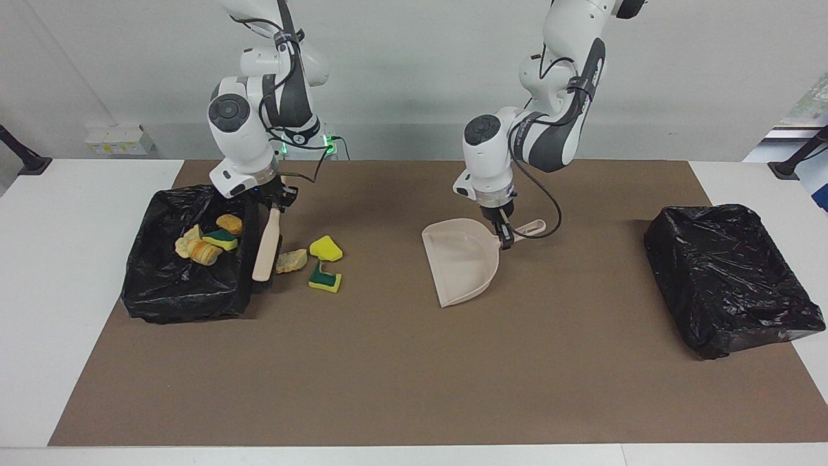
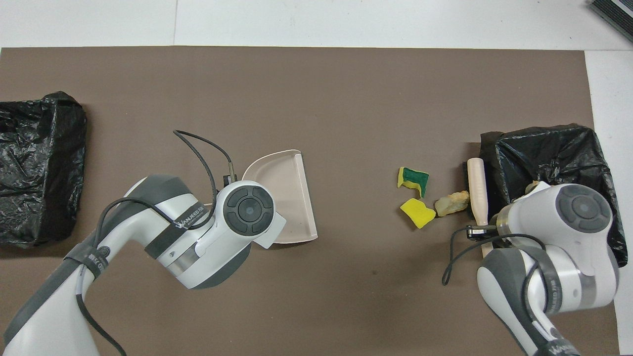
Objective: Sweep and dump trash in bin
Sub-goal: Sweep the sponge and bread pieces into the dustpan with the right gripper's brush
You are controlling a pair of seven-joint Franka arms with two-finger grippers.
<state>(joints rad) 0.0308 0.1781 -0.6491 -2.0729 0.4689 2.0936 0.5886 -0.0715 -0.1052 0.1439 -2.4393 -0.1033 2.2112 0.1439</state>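
My right gripper (image 1: 275,206) is shut on the handle of a beige brush (image 1: 266,249), which stands on the mat against the black-lined bin (image 1: 155,291). Three scraps of trash lie beside the brush: a tan foam chunk (image 1: 292,260) touching it, a yellow sponge piece (image 1: 325,248), and a green-and-yellow sponge piece (image 1: 325,278). Several more scraps (image 1: 206,244) lie in the bin. My left gripper (image 1: 504,238) is shut on the handle of the beige dustpan (image 1: 462,259), which rests on the mat mid-table. In the overhead view, the brush (image 2: 477,190), the scraps (image 2: 418,212) and the dustpan (image 2: 289,195) show; only the left gripper is hidden under its wrist.
A second box wrapped in black plastic (image 1: 728,278) sits at the left arm's end of the brown mat (image 1: 388,375), and also shows in the overhead view (image 2: 39,168). Bare mat lies between the scraps and the dustpan.
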